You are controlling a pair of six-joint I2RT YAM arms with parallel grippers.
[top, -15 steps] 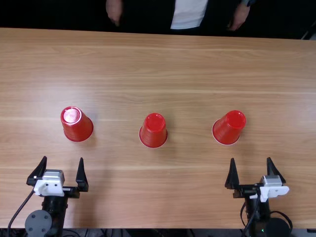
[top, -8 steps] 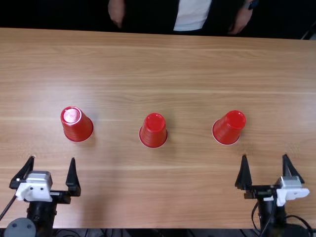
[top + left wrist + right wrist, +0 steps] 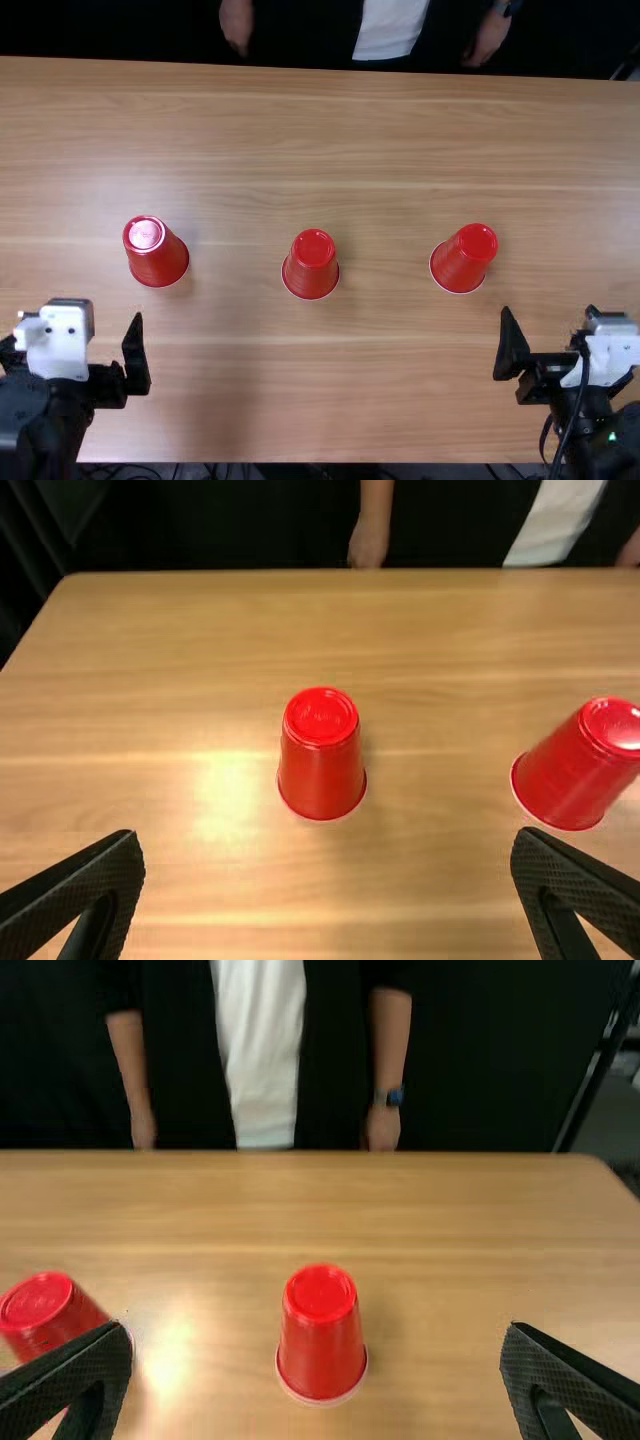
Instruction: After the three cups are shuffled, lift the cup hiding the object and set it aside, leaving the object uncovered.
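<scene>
Left gripper (image 3: 322,855) and right gripper (image 3: 550,316) — flat black fingers spread wide — hold nothing, clear of the upturned red plastic cups (image 3: 311,264).

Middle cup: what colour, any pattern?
The middle cup is plain red, no pattern; top view shows it best.
</scene>
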